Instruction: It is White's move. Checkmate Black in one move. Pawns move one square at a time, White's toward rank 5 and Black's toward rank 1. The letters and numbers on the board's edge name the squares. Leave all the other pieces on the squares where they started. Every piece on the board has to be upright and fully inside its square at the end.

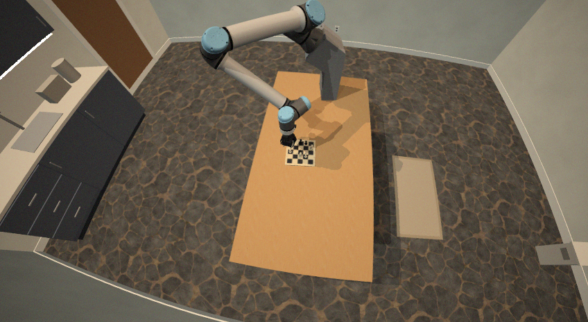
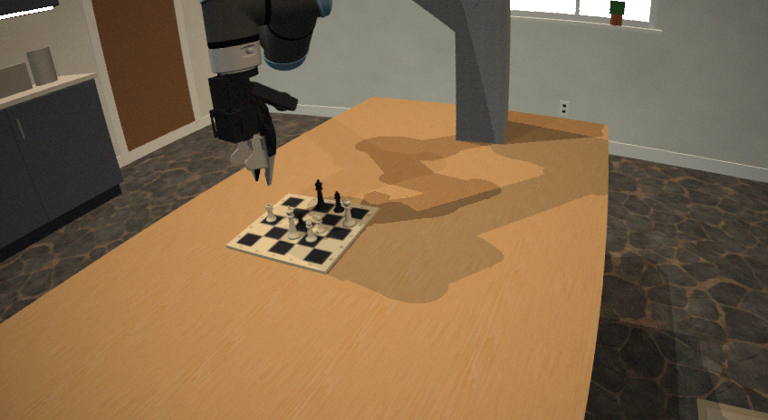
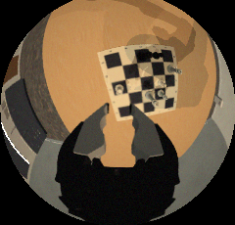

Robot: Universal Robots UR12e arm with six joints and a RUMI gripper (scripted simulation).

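Observation:
A small chessboard [image 2: 302,230] lies on the wooden table; it also shows in the overhead view [image 1: 300,153] and in the wrist view [image 3: 143,80]. Black's tall king [image 2: 319,194] and a smaller black piece [image 2: 337,201] stand on the far row. A white piece [image 2: 347,213] stands near the far right corner. A white rook [image 2: 270,213] stands at the left edge. A tall white piece [image 2: 291,223], small white pieces [image 2: 311,230] and a dark piece [image 2: 301,219] cluster mid-board. My gripper [image 2: 262,174] [image 3: 118,104] hangs above the table just off the board's far left corner, its fingers narrowly apart and empty.
The arm's grey pedestal [image 2: 479,66] stands on the table's far end, behind the board. Dark cabinets [image 2: 48,147] line the left wall. A pale mat [image 1: 417,197] lies on the floor to the right of the table.

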